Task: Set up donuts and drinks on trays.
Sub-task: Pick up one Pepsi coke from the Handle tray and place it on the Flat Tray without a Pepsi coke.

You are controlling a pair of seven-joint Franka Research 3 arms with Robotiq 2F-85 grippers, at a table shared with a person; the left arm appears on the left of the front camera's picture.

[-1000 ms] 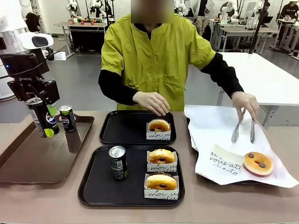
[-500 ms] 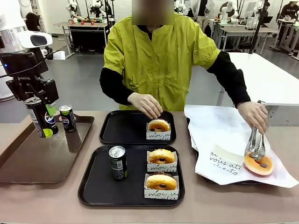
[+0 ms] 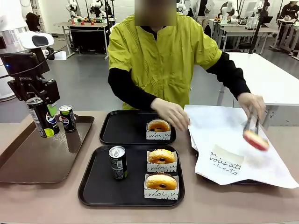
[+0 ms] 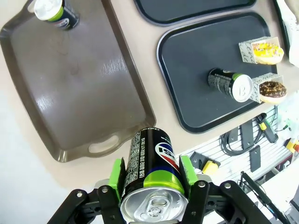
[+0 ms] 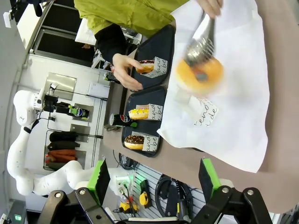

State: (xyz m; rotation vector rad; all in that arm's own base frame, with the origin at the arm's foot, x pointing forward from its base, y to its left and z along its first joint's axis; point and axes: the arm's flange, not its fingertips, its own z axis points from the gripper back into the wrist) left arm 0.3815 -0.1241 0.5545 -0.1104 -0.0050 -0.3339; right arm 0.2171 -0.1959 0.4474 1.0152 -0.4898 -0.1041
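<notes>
My left gripper (image 3: 36,100) is shut on a dark can (image 3: 43,119), held upright above the brown tray (image 3: 42,158); the left wrist view shows its green pads (image 4: 117,171) on both sides of that can (image 4: 152,156). The near black tray (image 3: 93,186) carries a can (image 3: 117,162) and two sleeved donuts (image 3: 161,156) (image 3: 161,182). One sleeved donut (image 3: 159,126) sits on the far black tray (image 3: 121,128). The person's tongs (image 3: 251,125) hold a blurred donut (image 3: 255,140) over the white paper. My right gripper (image 5: 154,176) is open with nothing in it.
A second can (image 3: 67,117) stands at the brown tray's far corner. An empty printed sleeve (image 3: 226,161) lies on the white paper (image 3: 219,126) at the right. The person's other hand (image 3: 172,114) hovers by the far tray's right edge.
The person has gripped the donut with the tongs and lifted it off the paper. Their other hand moved right, away from the far tray's donut. My left gripper stays put.
</notes>
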